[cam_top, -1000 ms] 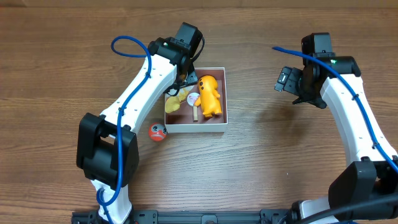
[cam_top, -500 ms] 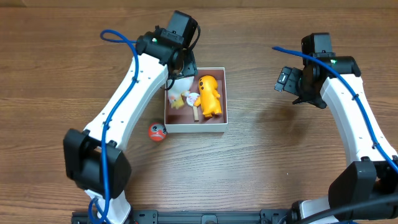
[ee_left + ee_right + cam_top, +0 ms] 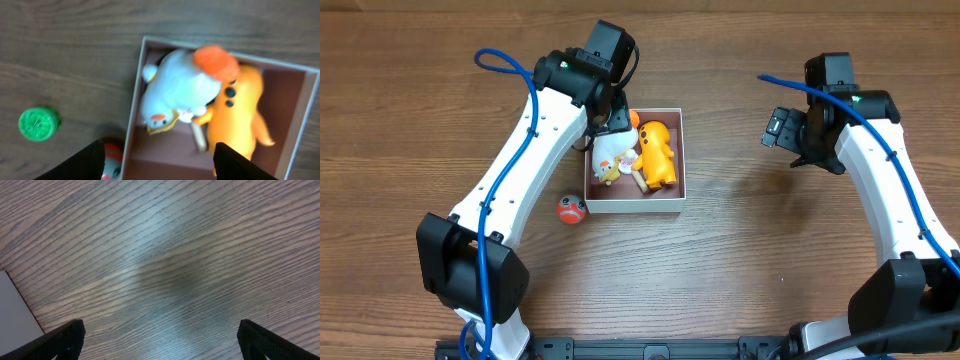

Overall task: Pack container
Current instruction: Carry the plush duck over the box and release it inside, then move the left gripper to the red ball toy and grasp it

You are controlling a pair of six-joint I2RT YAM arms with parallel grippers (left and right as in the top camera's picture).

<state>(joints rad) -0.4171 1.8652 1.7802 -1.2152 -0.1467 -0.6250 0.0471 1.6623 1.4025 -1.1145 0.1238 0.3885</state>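
Note:
The container (image 3: 681,160) is a square white-walled box with a mauve floor (image 3: 172,152), standing mid-table. In it lie a white toy bird with orange feet (image 3: 613,150) (image 3: 175,87), an orange toy figure (image 3: 658,152) (image 3: 240,110) and a small tan stick (image 3: 632,180). My left gripper (image 3: 609,110) (image 3: 160,165) is open and empty above the box's far-left part. My right gripper (image 3: 783,128) (image 3: 160,340) is open and empty over bare wood, to the right of the box.
A red ball toy (image 3: 572,209) (image 3: 111,161) lies on the table just outside the box's left wall. A green round cap (image 3: 37,123) lies on the wood left of the box. A white edge (image 3: 15,312) shows at the left of the right wrist view.
My left gripper has pulled up and back from the box's left half. The white toy bird now lies uncovered in the box. The right arm has not moved.

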